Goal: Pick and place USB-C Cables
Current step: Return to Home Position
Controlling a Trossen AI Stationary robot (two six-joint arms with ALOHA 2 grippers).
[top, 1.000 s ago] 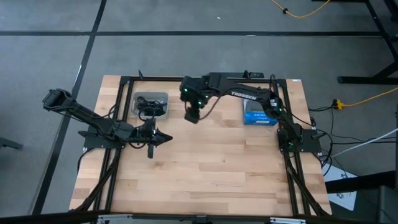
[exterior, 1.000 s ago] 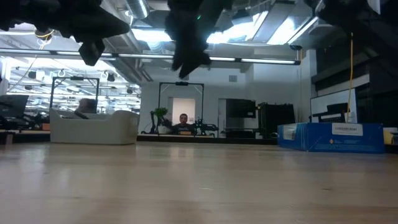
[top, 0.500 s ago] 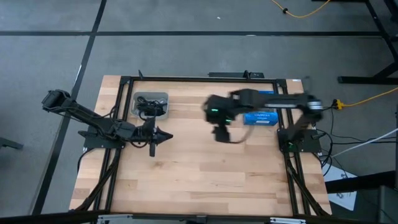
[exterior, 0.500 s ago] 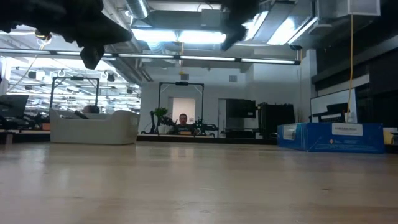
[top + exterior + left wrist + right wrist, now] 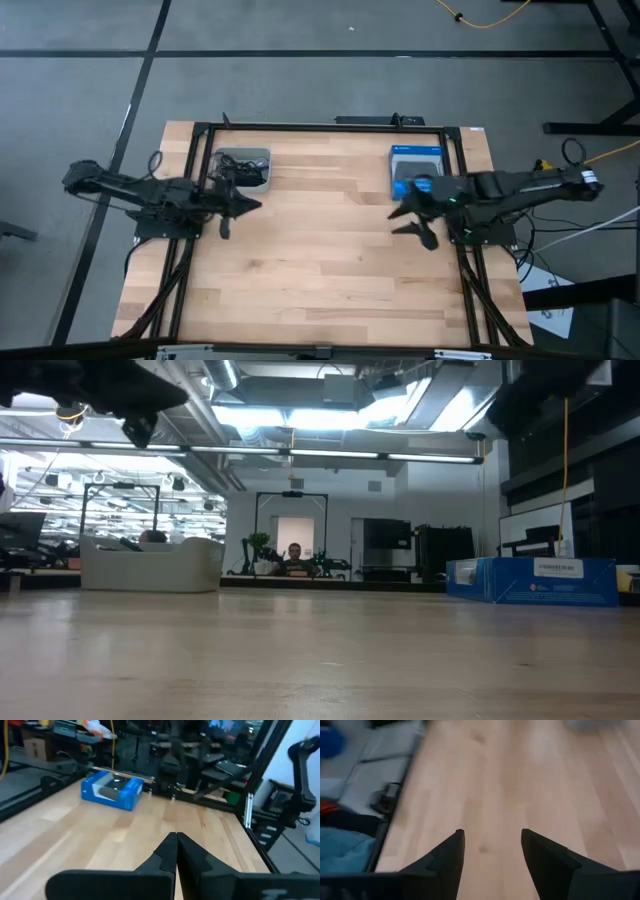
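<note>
1. Homing both arms: USB-C Cables (image 5: 240, 172) sit in grey tray (image 5: 262, 152).
2. Left gripper (image 5: 176, 836) jaws together; right gripper (image 5: 491, 835) jaws apart, empty.
3. Retract high, clear of tray.

Table (image 5: 320, 270) centre free; tray (image 5: 245, 152), blue box (image 5: 417, 158) rearward.

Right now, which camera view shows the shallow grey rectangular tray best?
The high view: it looks straight down into the shallow grey rectangular tray, where dark cables lie. The low view shows only its outer wall, not the inside. Neither wrist view shows it clearly.
</note>
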